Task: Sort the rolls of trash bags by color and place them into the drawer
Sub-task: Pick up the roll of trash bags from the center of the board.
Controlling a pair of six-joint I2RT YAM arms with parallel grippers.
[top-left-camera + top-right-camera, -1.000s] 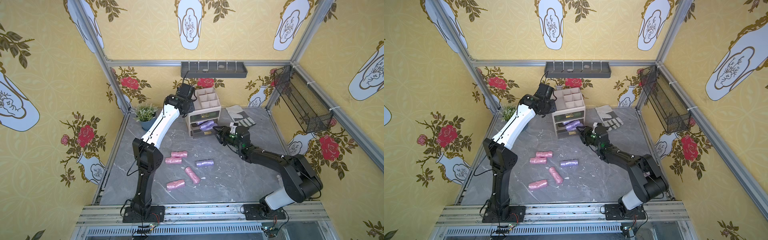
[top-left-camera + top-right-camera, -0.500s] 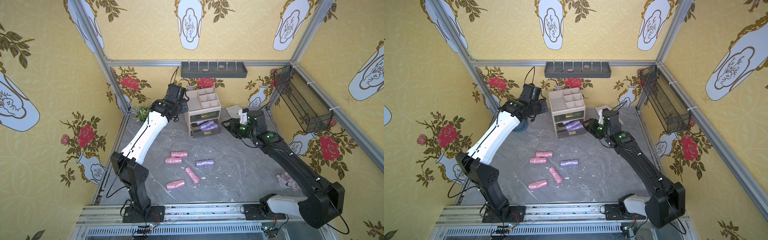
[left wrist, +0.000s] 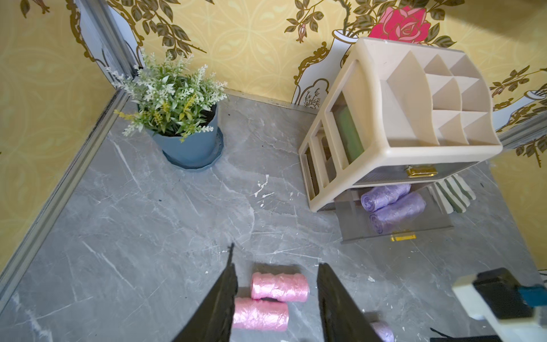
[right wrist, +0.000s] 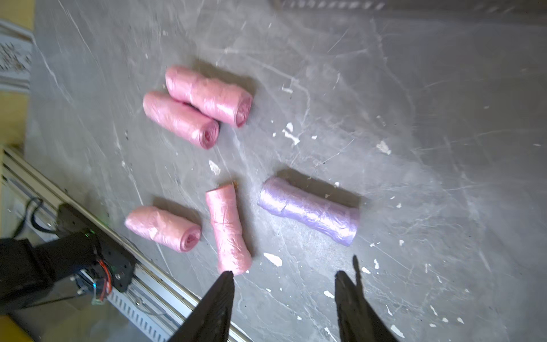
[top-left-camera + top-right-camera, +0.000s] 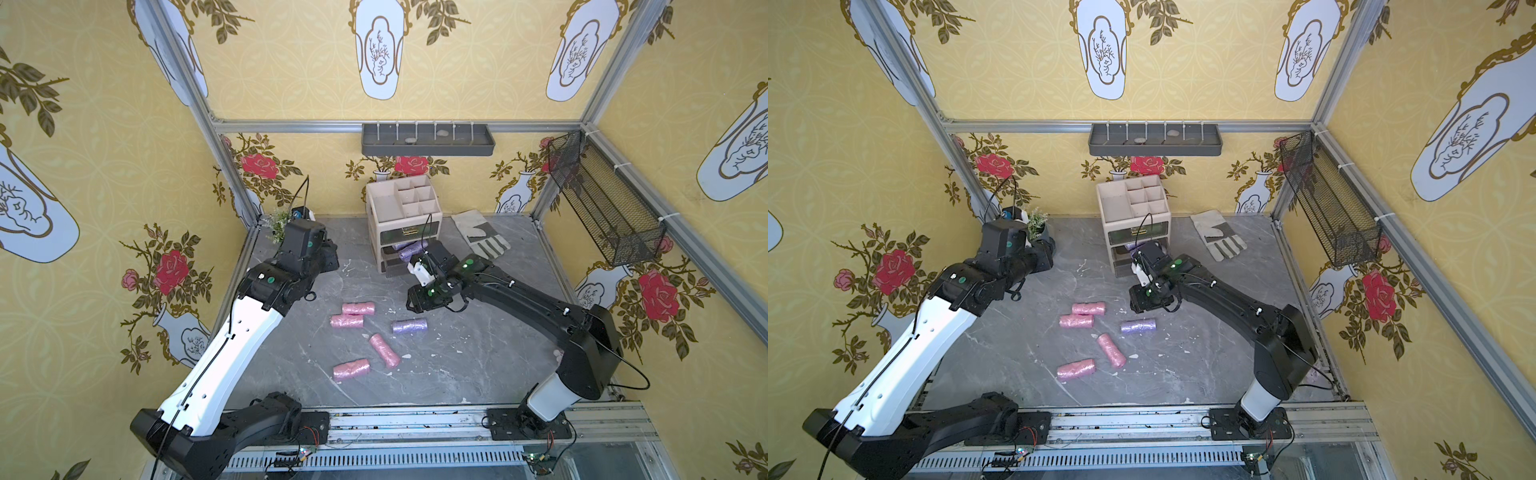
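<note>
Lilac roll (image 4: 307,211) on table (image 4: 429,103); right pincer (image 4: 284,277) parted, empty.

- Four pink rolls (image 5: 1076,321) and one purple roll (image 5: 1138,326) lying on the grey table (image 5: 1204,365).
- Beige drawer box (image 5: 1115,204) by the back wall.
- Grey glove (image 5: 1219,239) just beside it.

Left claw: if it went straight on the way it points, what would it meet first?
Probably the bare table top beyond the side-by-side pair of pink rolls, between the plant pot and the drawer box; depth is unclear.
</note>
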